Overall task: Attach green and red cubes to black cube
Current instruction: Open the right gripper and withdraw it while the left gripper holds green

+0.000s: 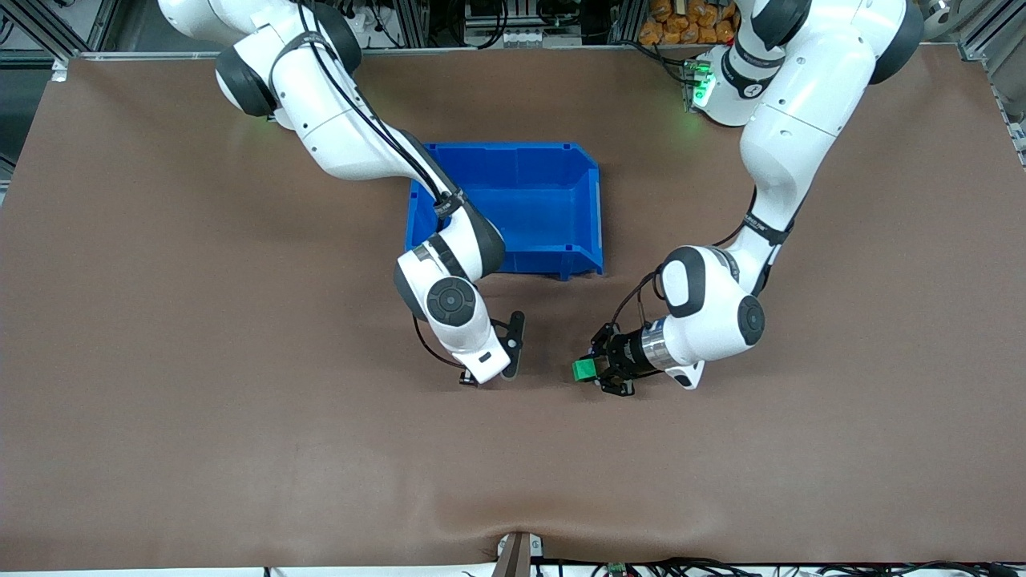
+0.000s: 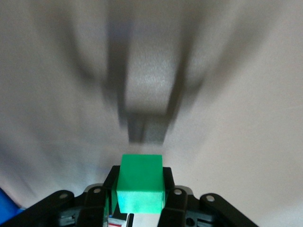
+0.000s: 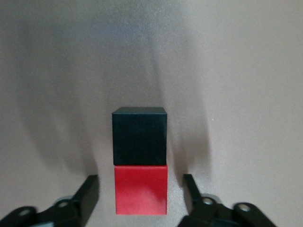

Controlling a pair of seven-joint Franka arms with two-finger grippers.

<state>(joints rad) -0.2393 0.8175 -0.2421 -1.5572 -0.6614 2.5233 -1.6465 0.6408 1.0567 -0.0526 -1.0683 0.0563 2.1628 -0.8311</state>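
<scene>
Your small matte black cube sits on the brown counter, roughly midway along its length and a little nearer the front-camera edge than the open blue plastic bin. A small matte red cube of the same size lies flush against one face of the black cube, so the two form a short bar. In the front view this pair is hidden under the right arm's wrist.

The right gripper hangs low over that pair with its fingers spread wide, one on each side of the red cube and touching neither cube. It has let go and grasps nothing.

The small matte green cube is held above the counter, clamped in the left gripper, which is clenched on it. That gripper points steeply down, tilted toward the right arm's end of the counter, toward the spot where the joined pair rests.

The relation that counts for you: the green cube is close beside the pair, toward the left arm's end, with a stretch of bare counter between. The left arm is the one carrying it. You cannot tell from these views which way the bar's long axis lies to that approach, nor whether the black cube's open face looks toward the green one.
</scene>
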